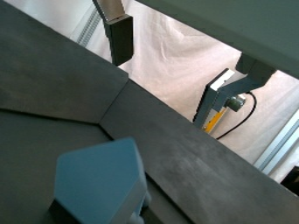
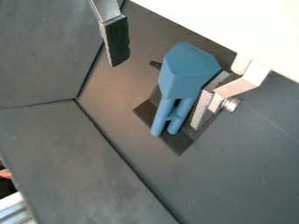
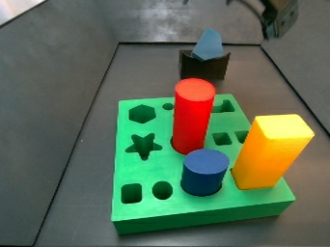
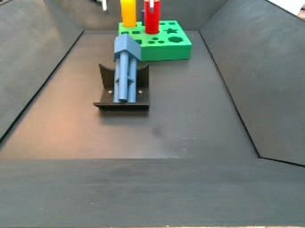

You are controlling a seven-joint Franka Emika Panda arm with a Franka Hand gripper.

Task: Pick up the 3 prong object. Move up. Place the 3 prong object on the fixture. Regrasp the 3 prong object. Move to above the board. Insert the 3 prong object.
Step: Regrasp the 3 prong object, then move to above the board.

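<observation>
Dark grey floor between sloping walls. My gripper point(image 2: 176, 66) hangs open and empty above the 3 prong object point(image 2: 179, 87), which stands in the fixture point(image 4: 121, 94) at centre frame; the board point(image 3: 194, 169) lies apart, bare floor around.

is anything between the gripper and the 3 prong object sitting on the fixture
Nothing visible. The 3 prong object rests on the fixture, and the gripper is open above it, with only bare floor nearby.
</observation>
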